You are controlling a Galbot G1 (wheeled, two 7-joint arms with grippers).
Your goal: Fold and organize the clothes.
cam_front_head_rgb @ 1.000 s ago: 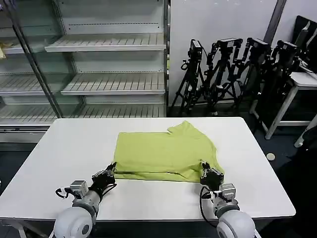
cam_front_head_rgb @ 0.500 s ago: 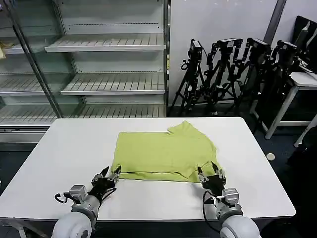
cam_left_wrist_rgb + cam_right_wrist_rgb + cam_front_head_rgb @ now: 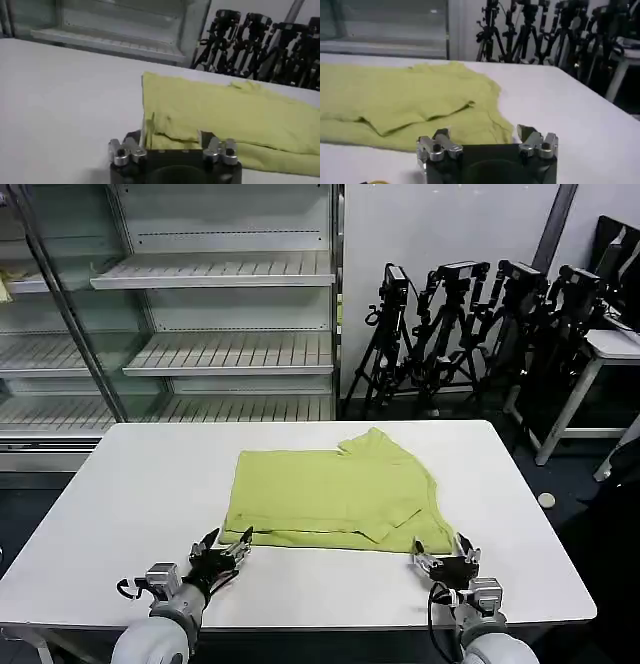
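Observation:
The clothes are one lime yellow-green T-shirt [image 3: 330, 492], lying folded flat in the middle of the white table [image 3: 130, 484] with a sleeve toward the back. My left gripper [image 3: 226, 548] stands open just in front of the shirt's near left corner, low over the table. In the left wrist view the shirt [image 3: 225, 110] lies right ahead of the spread left gripper [image 3: 173, 136]. My right gripper [image 3: 447, 556] is open just off the near right corner. In the right wrist view the shirt [image 3: 405, 95] spreads beyond the open right gripper [image 3: 482, 134]. Neither gripper holds anything.
A glass-fronted shelving unit [image 3: 200, 314] stands behind the table. Several black tripods [image 3: 470, 324] crowd the back right, beside another white table [image 3: 610, 349]. Bare tabletop lies to the left and right of the shirt and along the front edge.
Both grippers have opened, let go of the shirt's near edge and drawn back toward the table's front. The right one has also shifted outward. The near edge now lies flat.

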